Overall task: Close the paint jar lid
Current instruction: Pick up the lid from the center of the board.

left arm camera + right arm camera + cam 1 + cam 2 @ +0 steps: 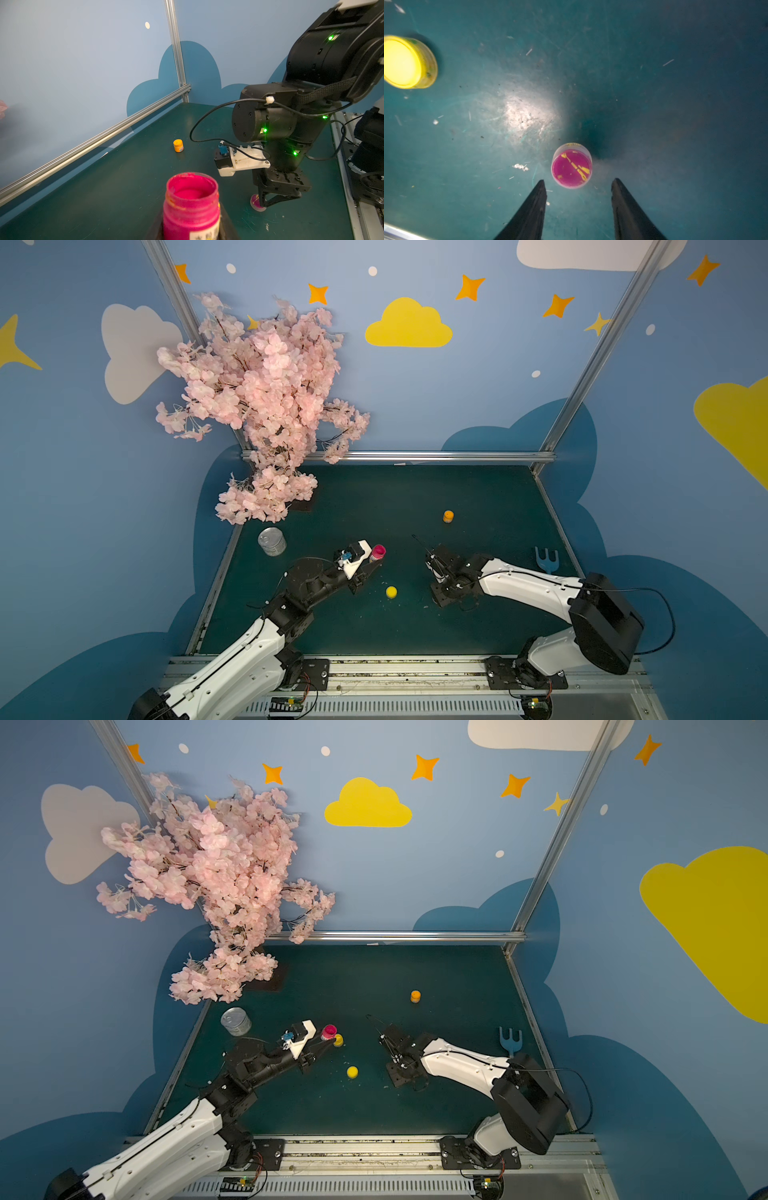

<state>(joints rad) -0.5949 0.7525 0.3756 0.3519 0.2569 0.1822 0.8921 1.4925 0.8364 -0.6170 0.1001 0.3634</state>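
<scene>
Left pincer (376,563) clamped on open jar (192,205), likely steadying it; right pincer (578,180) apart at lid (571,165) near jar, likely for pickup.

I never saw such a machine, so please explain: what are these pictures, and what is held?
Two robot arms with pinching grippers work on a green table. Two pictures look down from two overhead cameras; two come from cameras on the wrists. The left gripper holds an open pink paint jar. The right gripper is open near the pink lid, which lies on the table. A yellow jar, an orange jar, a tin can and a blue fork are also there.
</scene>
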